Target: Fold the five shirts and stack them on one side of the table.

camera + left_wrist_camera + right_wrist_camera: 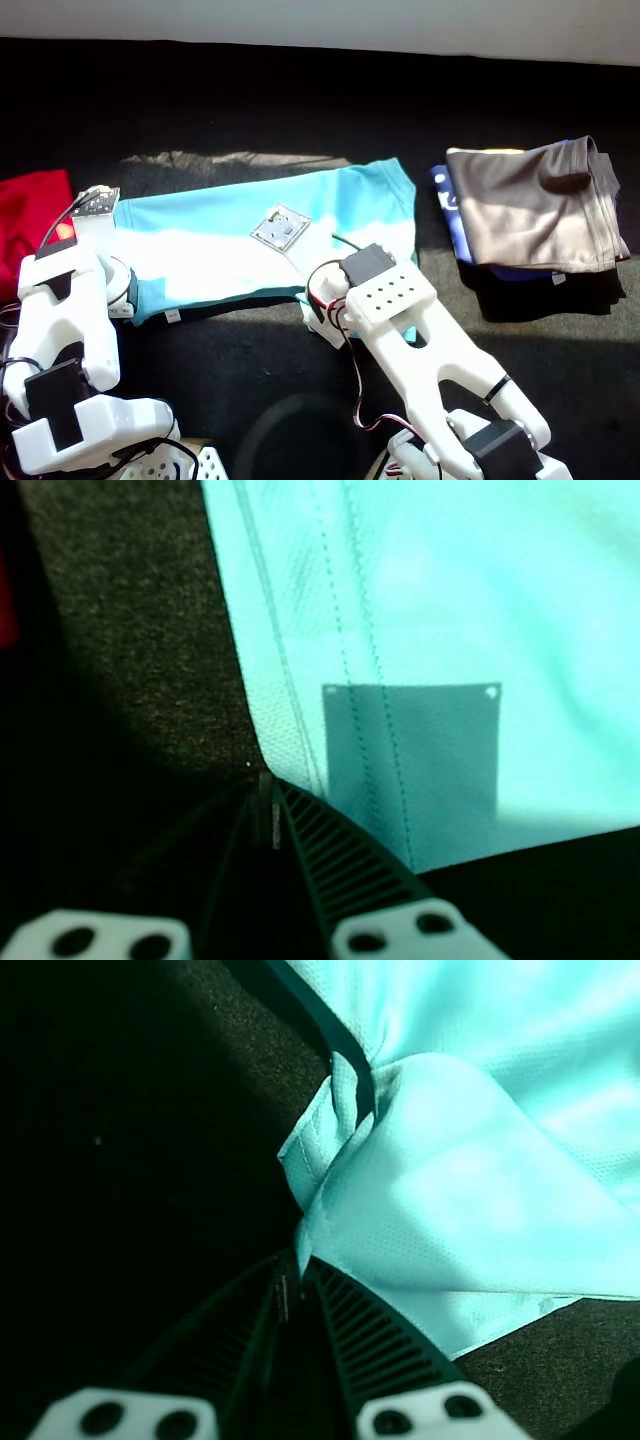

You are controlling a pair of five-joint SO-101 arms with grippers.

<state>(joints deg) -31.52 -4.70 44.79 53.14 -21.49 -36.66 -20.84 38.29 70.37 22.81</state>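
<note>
A light blue and white shirt (250, 240) lies spread across the middle of the black table. My left gripper (122, 300) sits at the shirt's left edge. In the left wrist view this gripper (268, 810) is shut on the stitched hem of the shirt (420, 630). My right gripper (318, 305) is at the shirt's near edge, right of centre. Seen from the right wrist, that gripper (290, 1285) is shut on a bunched corner of the shirt (450, 1210). A stack of folded shirts (540, 205), grey on top, rests at the right.
A red shirt (30, 215) lies crumpled at the table's left edge, just behind the left arm. Under the grey shirt show a blue one (445, 200) and a black one (560, 290). Bare black table (250, 100) stretches along the far side.
</note>
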